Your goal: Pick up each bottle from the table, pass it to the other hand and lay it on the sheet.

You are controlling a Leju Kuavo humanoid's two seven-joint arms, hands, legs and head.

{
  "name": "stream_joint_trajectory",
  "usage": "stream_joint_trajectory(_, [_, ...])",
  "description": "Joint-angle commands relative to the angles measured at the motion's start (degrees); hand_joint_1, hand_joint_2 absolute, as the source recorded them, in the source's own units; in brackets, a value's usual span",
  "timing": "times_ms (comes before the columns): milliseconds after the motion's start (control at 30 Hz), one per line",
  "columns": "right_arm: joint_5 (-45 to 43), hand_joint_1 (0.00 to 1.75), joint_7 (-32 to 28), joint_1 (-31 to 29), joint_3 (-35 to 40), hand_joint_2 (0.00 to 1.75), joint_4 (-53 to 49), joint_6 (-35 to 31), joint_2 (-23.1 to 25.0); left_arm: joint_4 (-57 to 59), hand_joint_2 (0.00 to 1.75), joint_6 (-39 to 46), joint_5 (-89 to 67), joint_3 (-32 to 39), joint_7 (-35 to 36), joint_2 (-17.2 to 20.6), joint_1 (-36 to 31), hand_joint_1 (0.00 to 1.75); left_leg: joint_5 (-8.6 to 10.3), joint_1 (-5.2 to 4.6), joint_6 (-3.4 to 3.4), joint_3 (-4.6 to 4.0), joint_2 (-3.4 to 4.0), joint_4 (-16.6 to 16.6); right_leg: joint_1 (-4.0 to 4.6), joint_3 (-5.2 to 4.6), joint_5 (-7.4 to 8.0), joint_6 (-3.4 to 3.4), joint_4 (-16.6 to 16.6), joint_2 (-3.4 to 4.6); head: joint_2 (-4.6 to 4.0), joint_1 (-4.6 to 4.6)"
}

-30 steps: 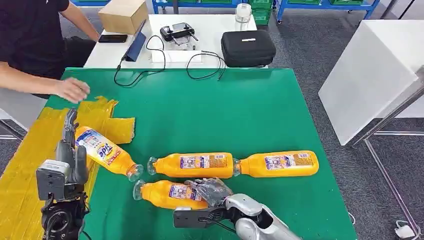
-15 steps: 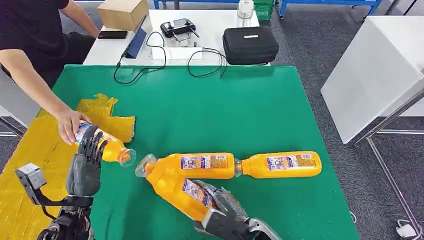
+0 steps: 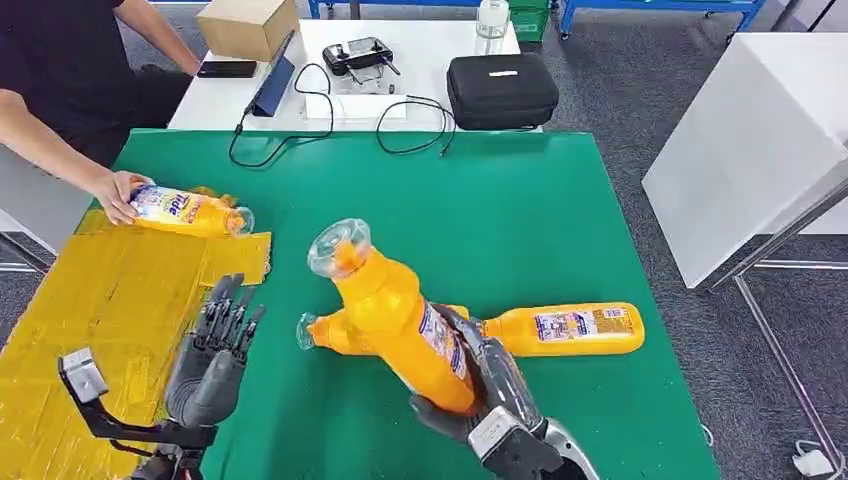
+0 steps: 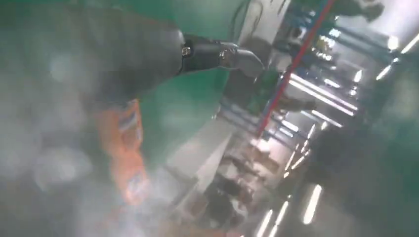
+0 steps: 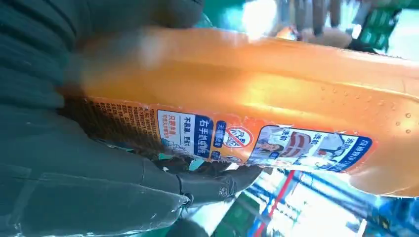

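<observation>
A broad green worktop [image 3: 500, 220] fills the middle of the head view. A crinkled yellow sheet [image 3: 90, 310] is spread over its left part, reaching the lower left of the frame. Behind the green surface, at the upper centre, a white table [image 3: 420, 60] is seen carrying a black zipped case [image 3: 502, 92], a brown cardboard box [image 3: 246, 27] and looped black cables [image 3: 400, 125].

At the lower centre, an orange plastic bottle with a clear cap and printed label [image 3: 395, 315] is held tilted above the worktop by the right hand [image 3: 490, 400], whose dark fingers are clamped round the lower body of the bottle; the capped end points toward the upper left. In the right wrist view the same bottle [image 5: 257, 113] is seen gripped against the palm [image 5: 74, 148].

Two more orange bottles lie on the green surface behind it: one at the centre right [image 3: 565, 329], and another [image 3: 335, 333] largely hidden by the raised bottle.

At the lower left, the left hand [image 3: 212, 355] is held upright over the edge of the sheet, fingers spread and holding nothing.

At the upper left, a fourth orange bottle [image 3: 190, 212] lies at the sheet's far edge, touched by a person's hand [image 3: 118, 195].
</observation>
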Motion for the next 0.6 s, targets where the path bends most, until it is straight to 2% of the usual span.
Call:
stream_joint_trajectory(33, [-0.11, 1.75, 0.35, -2.24, -2.15, 1.75, 1.70, -0.27, 1.95, 0.28, 1.75, 0.14, -0.10, -3.10, -0.05, 0.08, -0.13, 0.00, -0.02, -0.03, -0.01, 0.09, -0.01, -0.04, -0.02, 0.08, -0.03, -0.02, -0.01, -0.08, 0.00, -0.02])
stream_joint_trajectory(167, [-0.07, 1.75, 0.43, -2.35, -2.16, 1.75, 1.87, -0.33, 2.05, 0.29, 1.75, 0.01, -0.10, -3.23, -0.08, 0.19, -0.16, 0.00, -0.01, -0.03, 0.00, 0.05, 0.01, -0.04, -0.02, 0.05, -0.01, -0.01, -0.01, -0.06, 0.00, -0.02])
stream_joint_trajectory(333, [2.96, 1.75, 4.95, -11.63, -0.57, 1.75, 13.09, -1.26, 6.14, 1.53, 1.75, -0.67, 0.84, -6.34, 0.93, 0.53, -2.01, 0.00, 0.02, 0.00, -0.01, 0.01, 0.14, -0.05, 0.01, 0.00, 0.07, -0.02, -0.04, 0.07, 0.00, 0.00])
stream_joint_trajectory(433, [6.56, 1.75, 7.54, -14.94, 0.97, 1.75, 17.44, -2.37, 9.10, 2.35, 1.75, -0.03, -0.20, -6.74, 0.73, 0.33, -3.27, 0.00, 0.05, 0.00, -0.02, 0.09, 0.18, -0.09, 0.00, 0.02, 0.10, -0.03, -0.05, 0.10, 0.00, 0.00])
stream_joint_trajectory(600, [10.58, 1.75, 9.06, -20.23, 5.70, 1.75, 21.15, -3.39, 9.71, 3.60, 1.75, 1.52, 0.05, -5.39, 1.33, -0.60, -4.89, 0.00, 0.13, -0.02, 0.10, 0.06, 0.11, -0.08, -0.02, 0.03, 0.06, -0.02, -0.01, 0.01, 0.00, 0.00])
